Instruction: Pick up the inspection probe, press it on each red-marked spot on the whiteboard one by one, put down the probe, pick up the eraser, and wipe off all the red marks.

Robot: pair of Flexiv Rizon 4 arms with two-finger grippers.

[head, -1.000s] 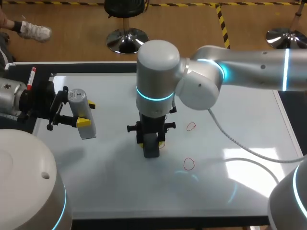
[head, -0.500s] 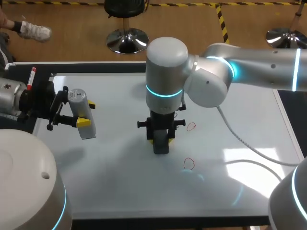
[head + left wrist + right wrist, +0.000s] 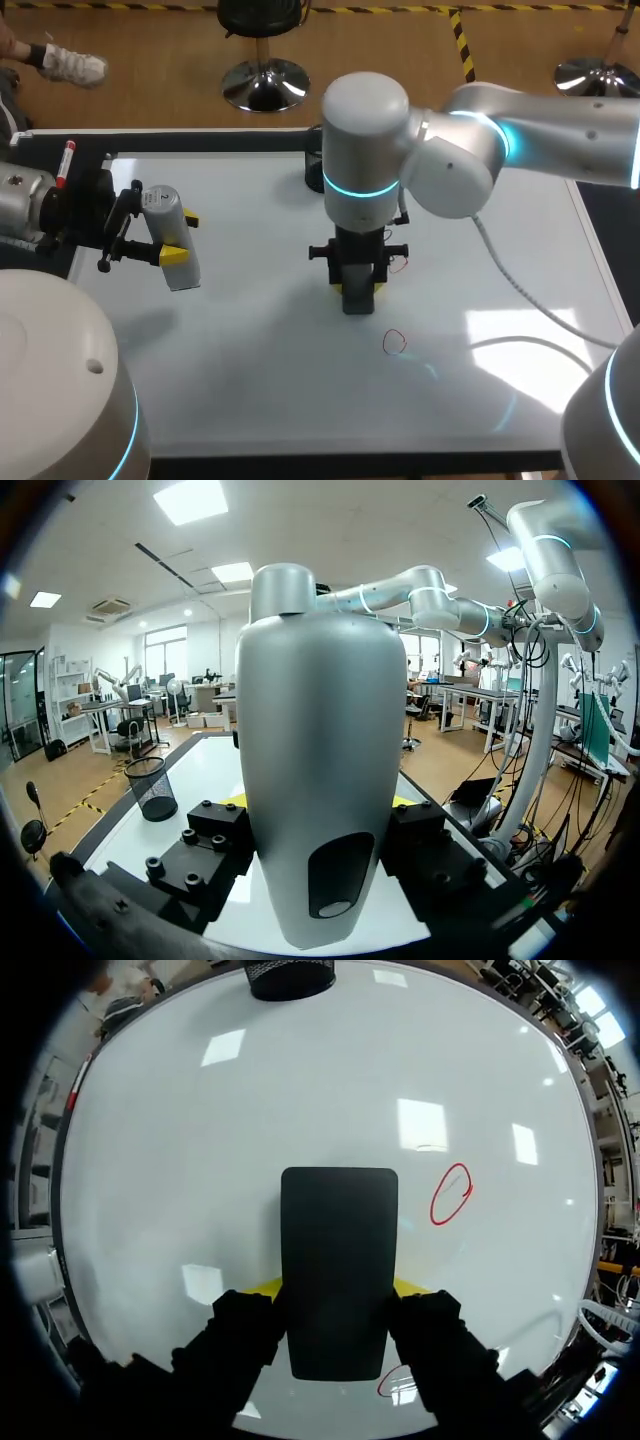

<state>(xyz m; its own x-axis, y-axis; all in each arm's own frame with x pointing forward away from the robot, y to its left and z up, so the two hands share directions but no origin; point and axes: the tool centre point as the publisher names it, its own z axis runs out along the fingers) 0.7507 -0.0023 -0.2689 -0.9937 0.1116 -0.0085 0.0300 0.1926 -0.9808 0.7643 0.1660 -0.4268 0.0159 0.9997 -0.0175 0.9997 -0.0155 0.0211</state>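
Place: a robotics lab, so far as we can judge.
Arms: our left arm (image 3: 25, 200) and right arm (image 3: 365, 140) are grey industrial ones with glowing cyan rings.
Surface: a whiteboard (image 3: 240, 350) lies flat as a test bed, with red marks (image 3: 395, 342) drawn on it.

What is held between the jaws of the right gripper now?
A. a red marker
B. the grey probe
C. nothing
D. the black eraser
D: the right wrist view shows the black eraser clamped from both sides in the right gripper; the grey probe is in the left gripper.
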